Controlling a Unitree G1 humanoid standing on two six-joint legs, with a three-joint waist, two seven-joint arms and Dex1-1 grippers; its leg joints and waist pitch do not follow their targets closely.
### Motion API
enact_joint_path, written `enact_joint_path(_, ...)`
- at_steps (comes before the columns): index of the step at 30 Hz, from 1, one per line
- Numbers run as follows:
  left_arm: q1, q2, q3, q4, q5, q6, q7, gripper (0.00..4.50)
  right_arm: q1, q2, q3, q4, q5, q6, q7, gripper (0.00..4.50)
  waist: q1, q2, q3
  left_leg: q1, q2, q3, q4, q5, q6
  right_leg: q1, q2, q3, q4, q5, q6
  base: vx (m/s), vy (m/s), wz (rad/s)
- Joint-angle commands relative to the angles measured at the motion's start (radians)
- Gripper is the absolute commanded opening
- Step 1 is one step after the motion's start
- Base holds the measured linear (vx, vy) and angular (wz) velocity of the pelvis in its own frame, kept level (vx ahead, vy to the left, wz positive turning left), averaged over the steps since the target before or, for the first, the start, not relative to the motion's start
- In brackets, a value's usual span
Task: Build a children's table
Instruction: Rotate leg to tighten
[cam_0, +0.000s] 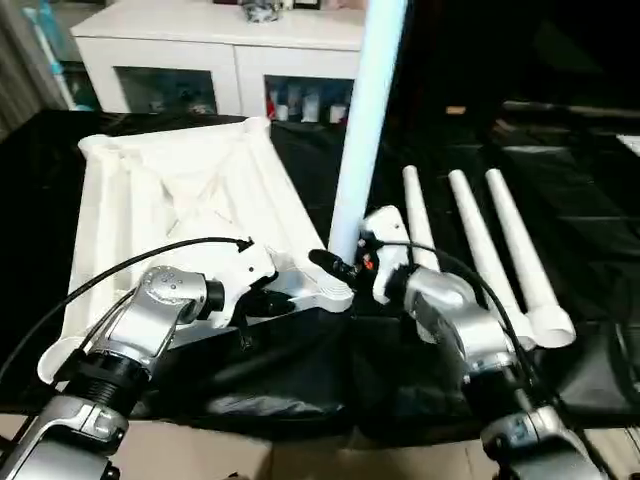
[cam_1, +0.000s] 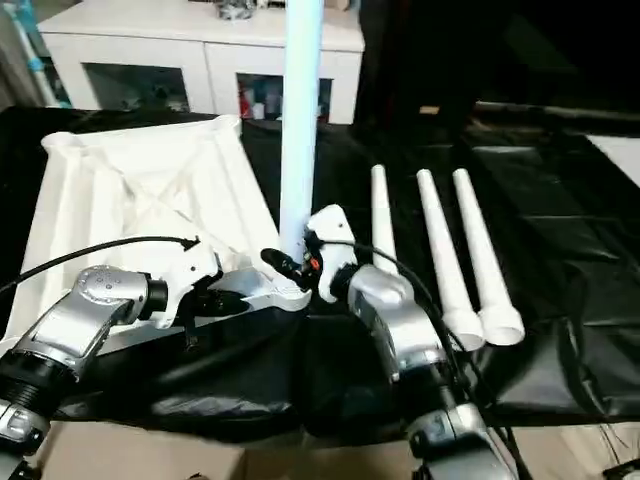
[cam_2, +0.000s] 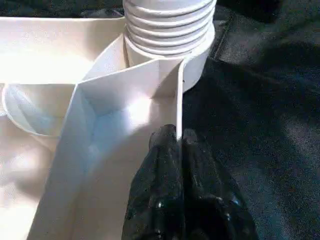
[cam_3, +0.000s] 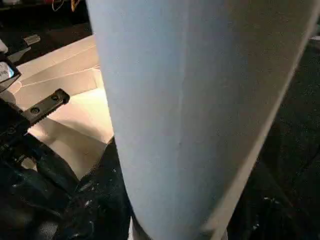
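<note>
With my left claw (cam_2: 177, 145) pinching the tabletop's (cam_0: 180, 190) near rim and my right claw (cam_0: 345, 268) pinching the upright leg (cam_0: 362, 120), the leg's threads could cross if it tilts in the corner socket (cam_2: 200, 60).

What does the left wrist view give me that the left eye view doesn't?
Only the left wrist view shows the upright leg's threaded end sitting in the corner socket, with the left claw pinched on the tabletop's thin edge rib. Only the left eye view shows three spare legs lying on the black cloth, the right claw at the leg's base, and the white cabinet. Both show the upturned tabletop.
</note>
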Motion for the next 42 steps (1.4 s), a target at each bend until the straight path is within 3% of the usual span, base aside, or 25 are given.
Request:
enact_joint_path(1, 0.015, -0.016, 0.002, -0.019, -0.007, 0.003, 0.007, 0.0, 0.025, -0.012, 0.039, 0.07, -0.038, 0.065, 0.002, 1.87, -0.004, 0.004, -0.036, 0.018, 0.008, 0.005, -0.091, -0.42, -0.04, 0.015, -0.036, 0.021, -0.099, -0.365, -0.144, 0.0, 0.0, 0.0)
enact_joint_path(8, 0.007, -0.033, 0.015, 0.006, 0.0, 0.011, 0.051, 0.0, 0.035, -0.01, 0.038, 0.083, -0.047, 0.068, -0.011, 1.87, -0.008, 0.001, -0.034, 0.021, 0.009, 0.006, -0.092, -0.429, -0.04, 0.01, -0.035, 0.023, -0.104, -0.376, -0.142, 0.0, 0.0, 0.0)
enact_joint_path(11, -0.019, -0.055, 0.032, 0.052, 0.01, 0.033, 0.115, 0.0, 0.008, 0.015, -0.008, 0.15, -0.056, 0.048, -0.117, 1.87, -0.013, 0.006, -0.031, 0.021, 0.007, 0.002, -0.094, -0.462, -0.053, 0.007, -0.036, 0.021, -0.108, -0.429, -0.135, 0.0, 0.0, 0.0)
enact_joint_path(14, -0.045, -0.085, 0.051, 0.083, 0.016, 0.065, 0.187, 0.0, -0.024, 0.038, -0.042, 0.205, -0.062, 0.041, -0.213, 1.87, -0.021, 0.002, -0.031, 0.027, 0.005, 0.0, -0.093, -0.493, -0.06, 0.001, -0.038, 0.019, -0.118, -0.503, -0.117, 0.0, 0.0, 0.0)
enact_joint_path(15, -0.06, -0.104, 0.059, 0.104, 0.021, 0.083, 0.228, 0.0, -0.043, 0.051, -0.055, 0.234, -0.065, 0.036, -0.257, 1.87, -0.021, 0.016, -0.032, 0.027, 0.005, -0.003, -0.095, -0.486, -0.064, 0.003, -0.039, 0.019, -0.118, -0.493, -0.117, 0.0, 0.0, 0.0)
enact_joint_path(17, -0.099, -0.162, 0.079, 0.156, 0.027, 0.122, 0.33, 0.0, -0.096, 0.086, -0.079, 0.318, -0.076, 0.03, -0.375, 1.87, -0.029, 0.01, -0.032, 0.023, 0.003, -0.003, -0.097, -0.489, -0.069, 0.005, -0.034, 0.015, -0.118, -0.47, -0.123, 0.0, 0.0, 0.0)
enact_joint_path(20, -0.133, -0.221, 0.1, 0.199, 0.024, 0.159, 0.417, 0.0, -0.143, 0.119, -0.106, 0.397, -0.071, 0.032, -0.479, 1.86, -0.029, 0.014, -0.032, 0.025, 0.001, 0.001, -0.097, -0.472, -0.061, 0.004, -0.032, 0.015, -0.12, -0.423, -0.131, 0.0, 0.0, 0.0)
enact_joint_path(24, -0.2, -0.345, 0.128, 0.289, 0.029, 0.207, 0.594, 0.0, -0.234, 0.211, -0.189, 0.536, -0.036, 0.0, -0.705, 1.86, -0.027, 0.007, -0.036, 0.032, -0.002, 0.006, -0.092, -0.479, -0.047, 0.0, -0.032, 0.013, -0.125, -0.428, -0.118, 0.0, 0.0, 0.0)
enact_joint_path(26, -0.206, -0.357, 0.131, 0.297, 0.029, 0.209, 0.61, 0.0, -0.243, 0.22, -0.196, 0.548, -0.035, -0.012, -0.722, 1.86, -0.026, 0.006, -0.036, 0.035, -0.002, 0.009, -0.091, -0.48, -0.039, -0.003, -0.032, 0.012, -0.128, -0.433, -0.108, 0.0, 0.0, 0.0)
enact_joint_path(28, -0.212, -0.378, 0.147, 0.304, 0.024, 0.21, 0.649, 0.0, -0.259, 0.242, -0.221, 0.57, -0.015, -0.021, -0.742, 1.86, -0.025, 0.004, -0.039, 0.02, -0.001, 0.009, -0.096, -0.432, -0.019, 0.01, -0.034, 0.013, -0.121, -0.369, -0.104, 0.0, 0.0, 0.0)
enact_joint_path(29, -0.215, -0.388, 0.152, 0.305, 0.024, 0.214, 0.665, 0.0, -0.271, 0.254, -0.231, 0.586, -0.017, -0.04, -0.765, 1.86, -0.026, -0.006, -0.041, 0.015, -0.001, 0.011, -0.095, -0.41, -0.013, 0.014, -0.033, 0.012, -0.119, -0.346, -0.104, 0.0, 0.0, 0.0)
enact_joint_path(30, -0.213, -0.388, 0.151, 0.302, 0.026, 0.218, 0.666, 0.0, -0.277, 0.258, -0.235, 0.594, -0.017, -0.044, -0.769, 1.86, -0.022, -0.001, -0.042, 0.015, 0.0, 0.011, -0.094, -0.384, -0.008, 0.014, -0.034, 0.012, -0.116, -0.313, -0.109, 0.0, 0.0, 0.0)
enact_joint_path(34, -0.211, -0.379, 0.153, 0.305, 0.028, 0.218, 0.661, 0.0, -0.3, 0.262, -0.229, 0.621, -0.032, -0.052, -0.747, 1.86, -0.021, -0.004, -0.043, 0.011, -0.001, 0.016, -0.093, -0.361, 0.005, 0.017, -0.036, 0.013, -0.117, -0.312, -0.105, 0.0, 0.0, 0.0)
enact_joint_path(40, -0.215, -0.38, 0.16, 0.32, 0.034, 0.217, 0.663, 0.0, -0.326, 0.276, -0.27, 0.658, -0.019, -0.084, -0.712, 1.86, -0.021, -0.006, -0.044, 0.011, 0.0, 0.016, -0.095, -0.357, 0.003, 0.017, -0.036, 0.012, -0.119, -0.339, -0.097, 0.0, 0.0, 0.0)
enact_joint_path(41, -0.212, -0.379, 0.159, 0.316, 0.035, 0.219, 0.66, 0.0, -0.331, 0.276, -0.267, 0.662, -0.024, -0.092, -0.694, 2.42, -0.022, -0.006, -0.043, 0.011, 0.0, 0.016, -0.095, -0.364, 0.004, 0.016, -0.036, 0.012, -0.12, -0.347, -0.096, 0.0, 0.0, 0.0)
enact_joint_path(42, -0.212, -0.378, 0.159, 0.315, 0.035, 0.219, 0.659, 0.0, -0.332, 0.276, -0.266, 0.664, -0.026, -0.094, -0.691, 2.42, -0.023, -0.005, -0.043, 0.01, 0.0, 0.015, -0.096, -0.367, 0.003, 0.017, -0.037, 0.012, -0.12, -0.353, -0.096, 0.0, 0.0, 0.0)
